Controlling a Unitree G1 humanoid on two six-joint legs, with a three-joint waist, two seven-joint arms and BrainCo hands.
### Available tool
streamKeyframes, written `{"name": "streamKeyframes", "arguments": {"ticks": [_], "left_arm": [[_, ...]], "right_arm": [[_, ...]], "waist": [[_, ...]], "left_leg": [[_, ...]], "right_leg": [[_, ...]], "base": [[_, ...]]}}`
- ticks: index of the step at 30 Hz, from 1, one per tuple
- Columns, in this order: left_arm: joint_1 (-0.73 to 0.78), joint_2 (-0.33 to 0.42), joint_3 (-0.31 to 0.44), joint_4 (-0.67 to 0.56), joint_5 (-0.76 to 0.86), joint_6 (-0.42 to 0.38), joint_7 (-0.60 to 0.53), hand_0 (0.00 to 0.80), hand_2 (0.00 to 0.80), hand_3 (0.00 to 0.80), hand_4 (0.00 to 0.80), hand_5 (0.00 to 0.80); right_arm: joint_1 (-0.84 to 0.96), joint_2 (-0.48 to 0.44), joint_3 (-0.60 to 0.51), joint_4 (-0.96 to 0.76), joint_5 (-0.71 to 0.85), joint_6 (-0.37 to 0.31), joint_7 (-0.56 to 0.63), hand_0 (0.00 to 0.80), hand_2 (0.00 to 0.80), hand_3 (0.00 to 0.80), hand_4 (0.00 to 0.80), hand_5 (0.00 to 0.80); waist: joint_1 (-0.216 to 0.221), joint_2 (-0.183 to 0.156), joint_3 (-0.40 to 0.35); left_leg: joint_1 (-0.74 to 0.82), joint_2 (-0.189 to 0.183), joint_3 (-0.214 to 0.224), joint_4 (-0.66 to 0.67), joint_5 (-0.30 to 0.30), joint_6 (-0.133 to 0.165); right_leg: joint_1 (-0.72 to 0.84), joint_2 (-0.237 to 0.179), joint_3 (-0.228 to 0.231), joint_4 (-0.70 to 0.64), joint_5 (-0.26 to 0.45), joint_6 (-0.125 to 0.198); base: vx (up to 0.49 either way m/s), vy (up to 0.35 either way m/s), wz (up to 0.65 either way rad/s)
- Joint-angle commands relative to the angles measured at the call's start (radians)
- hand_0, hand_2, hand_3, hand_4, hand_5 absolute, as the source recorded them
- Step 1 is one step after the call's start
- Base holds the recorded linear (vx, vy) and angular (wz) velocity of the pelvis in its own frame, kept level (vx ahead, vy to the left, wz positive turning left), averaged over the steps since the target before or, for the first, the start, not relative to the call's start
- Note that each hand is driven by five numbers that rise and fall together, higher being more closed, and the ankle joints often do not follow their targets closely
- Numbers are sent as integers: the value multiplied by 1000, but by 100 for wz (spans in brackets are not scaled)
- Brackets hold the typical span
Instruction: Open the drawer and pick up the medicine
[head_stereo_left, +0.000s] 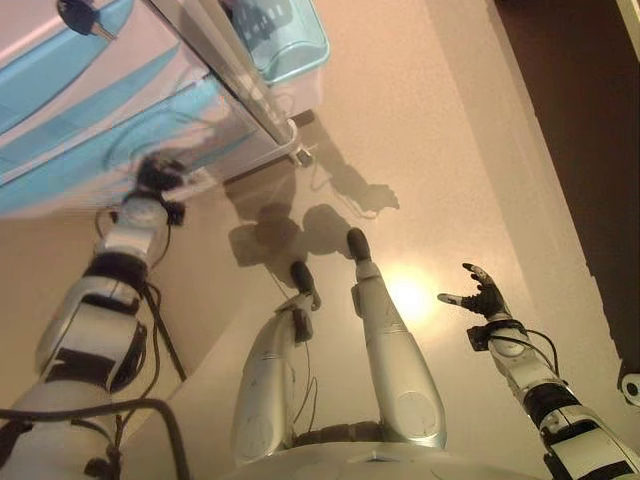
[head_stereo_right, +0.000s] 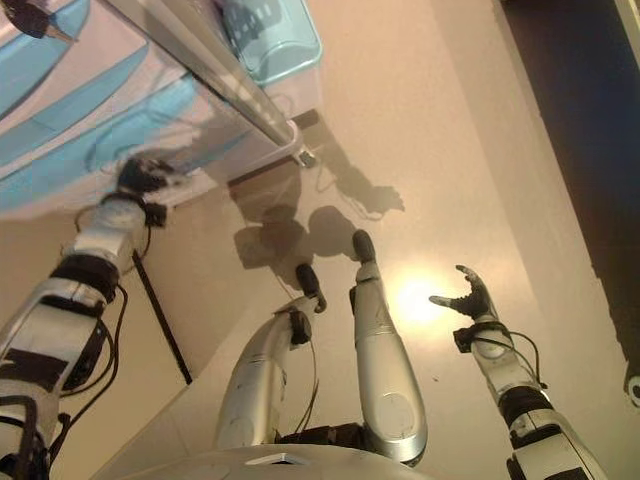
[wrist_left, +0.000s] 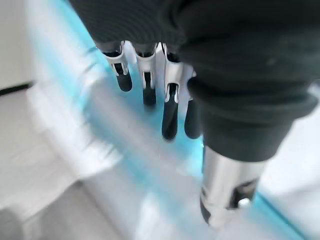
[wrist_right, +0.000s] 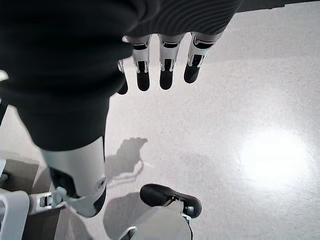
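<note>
A white drawer cabinet (head_stereo_left: 60, 45) with translucent blue drawer fronts fills the upper left of the eye views. My left hand (head_stereo_left: 160, 178) is moving in front of, and clear of, the lowest blue drawer front (head_stereo_left: 120, 140). In the left wrist view its fingers (wrist_left: 170, 115) hang nearly straight just over the blue front (wrist_left: 145, 175), curled round nothing. My right hand (head_stereo_left: 487, 296) hovers open over the bare floor at the right, and in its wrist view the fingers (wrist_right: 165, 70) are spread and hold nothing. No medicine shows in any view.
A light blue bin (head_stereo_left: 290, 40) holding something dark sits at the cabinet's right end, beside a metal rail (head_stereo_left: 235, 75). A dark key (head_stereo_left: 85, 18) lies on the cabinet. A caster (head_stereo_left: 303, 153) stands at its corner. Darker flooring (head_stereo_left: 580, 100) runs along the right.
</note>
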Motion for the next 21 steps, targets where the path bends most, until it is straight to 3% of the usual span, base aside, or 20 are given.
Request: {"name": "streamKeyframes", "arguments": {"ticks": [1, 5, 12, 18, 21], "left_arm": [[-91, 187, 110, -28, 29, -132, 211, 0, 0, 0, 0, 0], [-93, 190, 109, -59, 41, -149, 260, 0, 0, 0, 0, 0], [35, 113, 143, -149, -77, -192, 84, 0, 0, 0, 0, 0], [361, -48, 215, -228, -175, -282, -99, 0, 0, 0, 0, 0], [577, -177, 220, -251, -193, -329, -260, 0, 0, 0, 0, 0]], "right_arm": [[37, 15, 28, -15, 11, -43, -23, 0, 0, 0, 0, 0], [43, 23, 29, -19, 6, -45, -20, 0, 0, 0, 0, 0], [73, 63, 14, -35, -23, -52, -4, 0, 0, 0, 0, 0], [120, 112, -10, -34, -10, -24, 91, 0, 0, 0, 0, 0], [168, 142, -50, 5, 27, 7, 196, 0, 0, 0, 0, 0]], "waist": [[-12, -39, -56], [-7, -42, -59], [22, -39, -72], [81, -36, -129], [124, -36, -191]], "left_leg": [[-42, -44, 3, 99, -87, 31], [-38, -44, 6, 101, -99, 31], [19, -54, -10, 77, -116, 36], [151, -76, -59, 4, -106, 33], [254, -89, -109, -72, -86, 22]], "right_leg": [[24, 20, -65, -50, -26, 11], [25, 20, -56, -44, -31, 17], [77, 8, -64, -38, -57, 24], [234, -31, -103, -78, -86, 28], [367, -55, -143, -137, -97, 27]], "base": [[-15, 31, -2], [-6, 17, 0], [13, -40, 3], [78, -156, 6], [152, -185, 20]]}}
